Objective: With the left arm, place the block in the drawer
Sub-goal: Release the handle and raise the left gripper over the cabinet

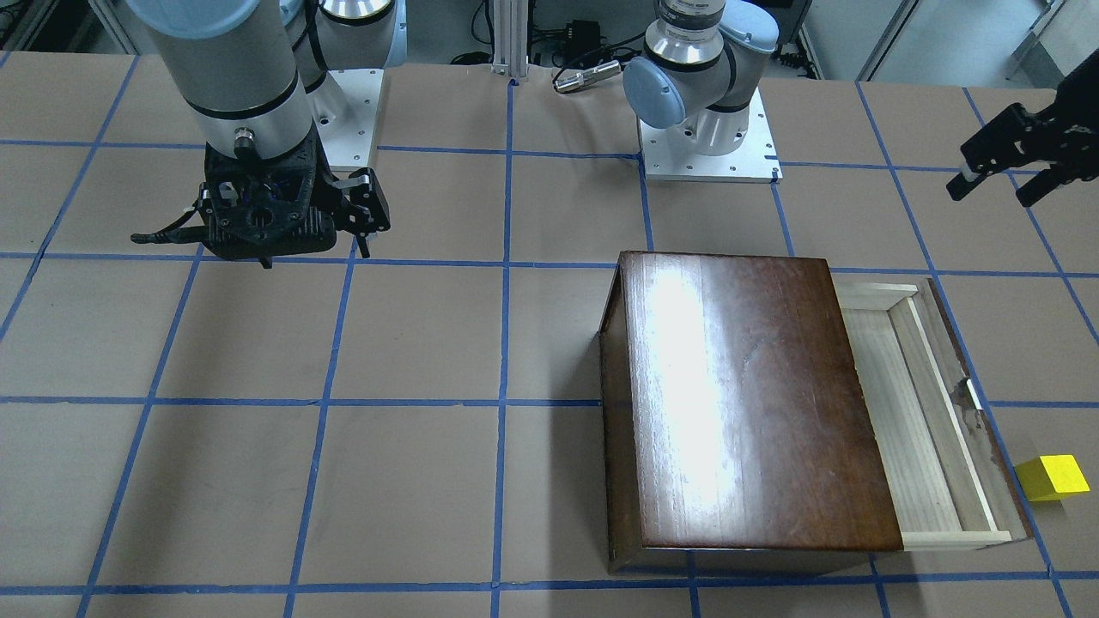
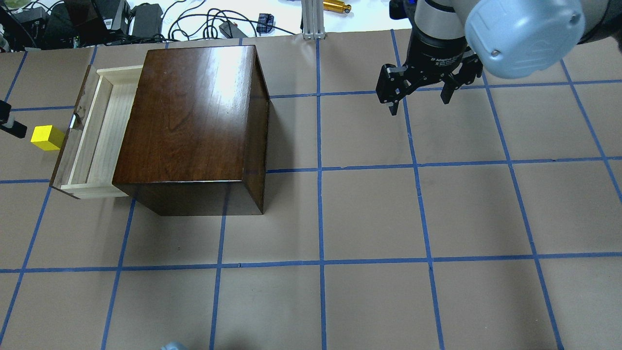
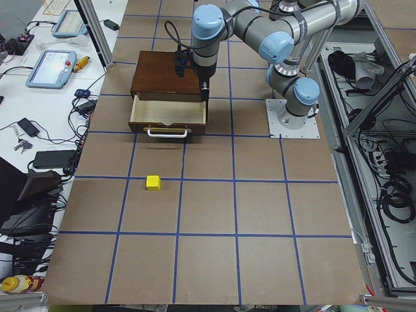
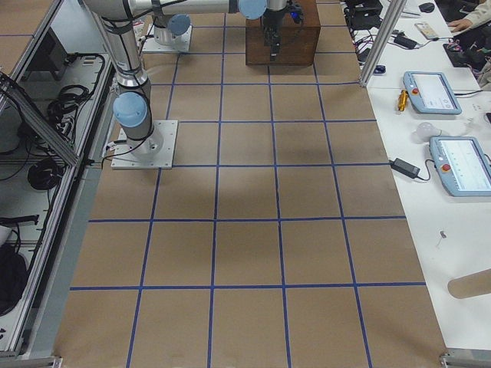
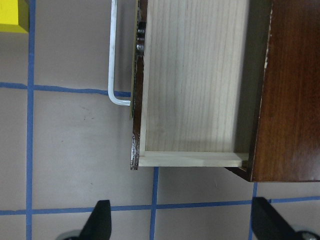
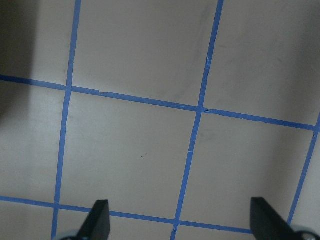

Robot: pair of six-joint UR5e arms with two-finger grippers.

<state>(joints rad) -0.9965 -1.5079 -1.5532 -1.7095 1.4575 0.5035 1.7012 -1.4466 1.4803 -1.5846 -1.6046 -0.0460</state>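
Observation:
The yellow block point(image 1: 1052, 477) lies on the table just outside the drawer's dark front panel; it also shows in the overhead view point(image 2: 47, 137) and at the top left corner of the left wrist view point(image 5: 13, 17). The drawer point(image 1: 910, 412) stands pulled out of the dark-brown box point(image 1: 738, 395) and is empty point(image 5: 192, 80). My left gripper point(image 1: 992, 193) is open and empty, hovering high off the drawer's end nearest the robot, well apart from the block. My right gripper point(image 2: 419, 103) is open and empty above bare table, far from the box.
A curved metal handle point(image 5: 114, 60) sticks out from the drawer's front, between drawer and block. The table is brown with a blue tape grid. Cables and devices lie along the far edge point(image 2: 146, 22). The right arm's base plate point(image 1: 348, 112) stands at the robot side.

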